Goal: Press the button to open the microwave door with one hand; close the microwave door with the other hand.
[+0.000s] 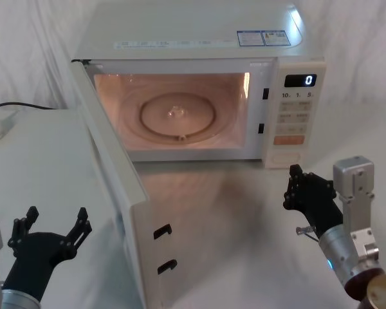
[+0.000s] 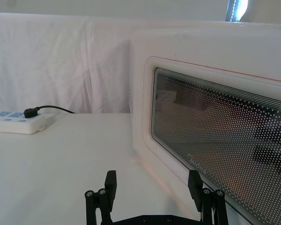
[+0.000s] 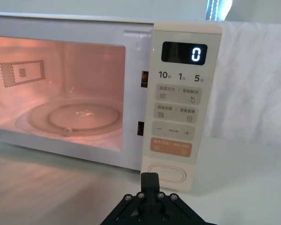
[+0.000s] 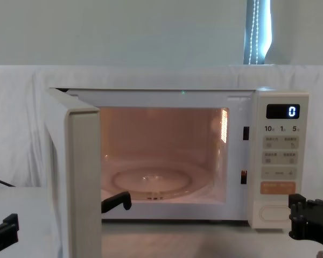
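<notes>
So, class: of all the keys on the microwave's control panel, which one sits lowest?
The button: the large, unmarked cream pill shape at the very bottom of the control panel, directly below the orange key. It is wider than the small printed keys above.

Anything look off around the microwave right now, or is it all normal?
Nothing stands out. The microwave door hangs wide open, cavity lit, glass turntable seated flat. The left gripper is open beside the door; the right gripper is shut before the button.

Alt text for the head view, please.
The microwave door stands wide open, the lit cavity showing a glass turntable. The left gripper is open beside the door's outer face; the shut right gripper is below the button.
</notes>
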{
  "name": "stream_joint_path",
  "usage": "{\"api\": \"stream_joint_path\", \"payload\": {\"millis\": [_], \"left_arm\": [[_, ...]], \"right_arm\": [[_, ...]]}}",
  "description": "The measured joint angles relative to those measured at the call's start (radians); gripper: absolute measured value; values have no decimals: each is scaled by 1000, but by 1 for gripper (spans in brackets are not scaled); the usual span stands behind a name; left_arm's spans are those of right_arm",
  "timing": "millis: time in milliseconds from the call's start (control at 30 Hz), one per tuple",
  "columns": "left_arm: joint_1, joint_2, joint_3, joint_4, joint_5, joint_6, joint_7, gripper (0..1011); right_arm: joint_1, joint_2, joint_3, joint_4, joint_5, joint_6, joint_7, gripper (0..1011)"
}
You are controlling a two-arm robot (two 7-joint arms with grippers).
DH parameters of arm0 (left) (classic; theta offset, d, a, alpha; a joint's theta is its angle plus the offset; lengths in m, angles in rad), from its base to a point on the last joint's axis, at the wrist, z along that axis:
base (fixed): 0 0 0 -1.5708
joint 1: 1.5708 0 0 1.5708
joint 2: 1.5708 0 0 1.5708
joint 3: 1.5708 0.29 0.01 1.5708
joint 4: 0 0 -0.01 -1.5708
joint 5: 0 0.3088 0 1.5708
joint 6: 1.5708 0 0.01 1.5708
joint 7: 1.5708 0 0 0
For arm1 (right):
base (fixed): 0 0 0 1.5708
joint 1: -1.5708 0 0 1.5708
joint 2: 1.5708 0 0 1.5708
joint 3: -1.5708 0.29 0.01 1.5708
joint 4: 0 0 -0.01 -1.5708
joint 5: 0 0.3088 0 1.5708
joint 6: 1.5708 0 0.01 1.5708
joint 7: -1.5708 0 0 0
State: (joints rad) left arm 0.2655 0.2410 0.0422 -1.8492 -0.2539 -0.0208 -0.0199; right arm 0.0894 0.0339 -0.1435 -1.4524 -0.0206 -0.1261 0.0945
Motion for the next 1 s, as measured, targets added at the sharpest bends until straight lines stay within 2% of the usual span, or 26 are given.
{"api": "stream_joint_path", "payload": {"millis": [433, 667, 1000], "left_arm": [[0, 0, 0, 0, 0, 0, 0, 1001], [0, 0, 0, 0, 0, 0, 0, 1001], [0, 0, 0, 0, 0, 0, 0, 1001]], "right_arm": [[-107, 5, 15, -100, 29, -29, -9, 0], [-129, 6, 22, -118, 32, -42, -12, 0], [-130, 6, 23, -118, 33, -44, -11, 0]]}}
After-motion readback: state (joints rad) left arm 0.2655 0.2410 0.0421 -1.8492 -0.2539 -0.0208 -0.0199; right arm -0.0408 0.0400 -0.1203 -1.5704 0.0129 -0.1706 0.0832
